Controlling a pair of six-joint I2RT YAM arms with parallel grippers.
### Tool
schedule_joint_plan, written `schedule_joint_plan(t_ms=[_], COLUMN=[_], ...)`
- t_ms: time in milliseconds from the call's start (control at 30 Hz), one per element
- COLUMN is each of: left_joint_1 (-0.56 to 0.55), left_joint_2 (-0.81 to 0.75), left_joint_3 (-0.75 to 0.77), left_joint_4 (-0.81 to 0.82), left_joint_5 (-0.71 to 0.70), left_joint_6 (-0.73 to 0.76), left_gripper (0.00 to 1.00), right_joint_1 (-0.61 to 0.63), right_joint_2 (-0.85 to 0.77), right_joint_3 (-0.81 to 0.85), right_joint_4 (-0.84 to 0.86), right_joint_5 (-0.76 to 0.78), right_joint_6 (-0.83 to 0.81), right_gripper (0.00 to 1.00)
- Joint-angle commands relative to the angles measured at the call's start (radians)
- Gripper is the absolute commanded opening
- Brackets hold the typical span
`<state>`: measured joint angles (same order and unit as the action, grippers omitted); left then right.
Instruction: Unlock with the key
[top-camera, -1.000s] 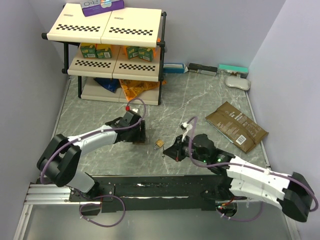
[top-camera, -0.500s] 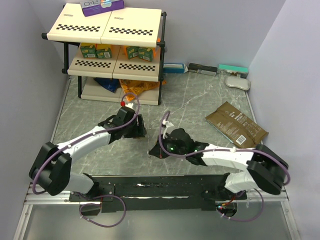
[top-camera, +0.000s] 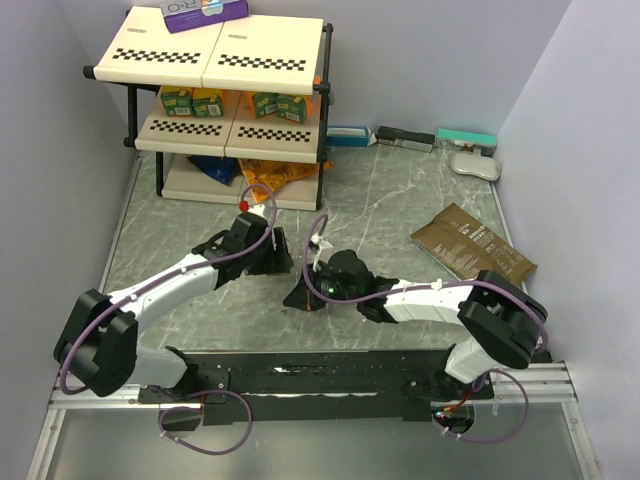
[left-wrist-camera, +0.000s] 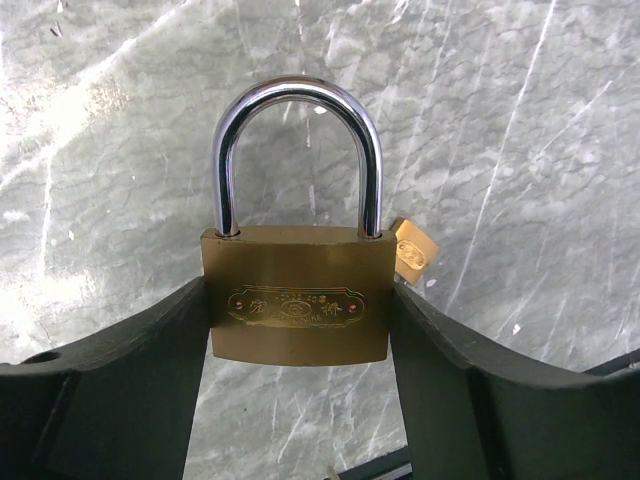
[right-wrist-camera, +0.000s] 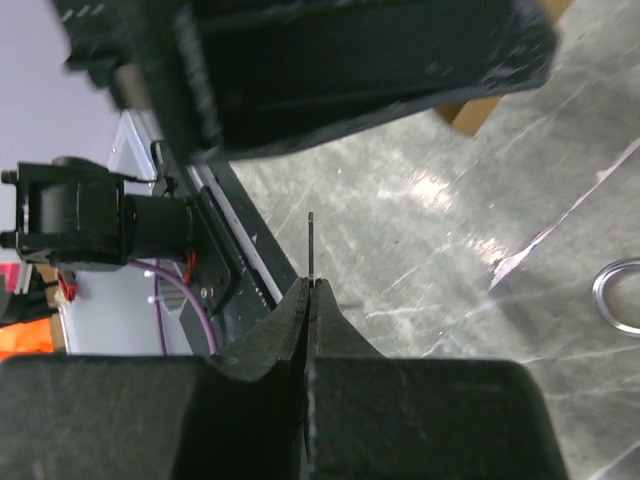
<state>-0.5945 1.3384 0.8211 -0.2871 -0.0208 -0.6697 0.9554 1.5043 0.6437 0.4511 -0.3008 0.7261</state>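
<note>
**Key pinched, padlock clamped, keyway not yet met**

The left gripper is clamped on both sides of the large brass padlock, whose shackle is closed. Near that padlock, the right gripper is pressed together, pinching the slim dark metal key with its blade free. The keyhole is hidden, so square the blade before pushing. A small brass padlock lies just behind. Well beyond, the checker-edged shelf rack holds green cartons.

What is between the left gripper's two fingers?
The larger brass padlock, pinched at both sides by the left gripper; the left wrist view shows it.
</note>
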Motion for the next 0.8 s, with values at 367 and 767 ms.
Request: schedule_joint_plan(t_ms=[367,767], left_joint_1=[0.004,0.004], left_joint_2=[-0.081,-0.081], left_joint_3=[-0.004,-0.007], left_joint_4=[0.135,0.141], left_joint_5=[0.051,0.064], left_joint_6=[-0.013,-0.013], left_gripper=[0.01,0.01], right_joint_1=[-0.07,-0.11], right_joint_2=[0.091,0.137], right_joint_3=[0.086,0.129], right_joint_4=[0.104,0.084], right_joint_5=[-0.029,-0.027], right_joint_6=[0.027,0.007], right_gripper=[0.0,0.0])
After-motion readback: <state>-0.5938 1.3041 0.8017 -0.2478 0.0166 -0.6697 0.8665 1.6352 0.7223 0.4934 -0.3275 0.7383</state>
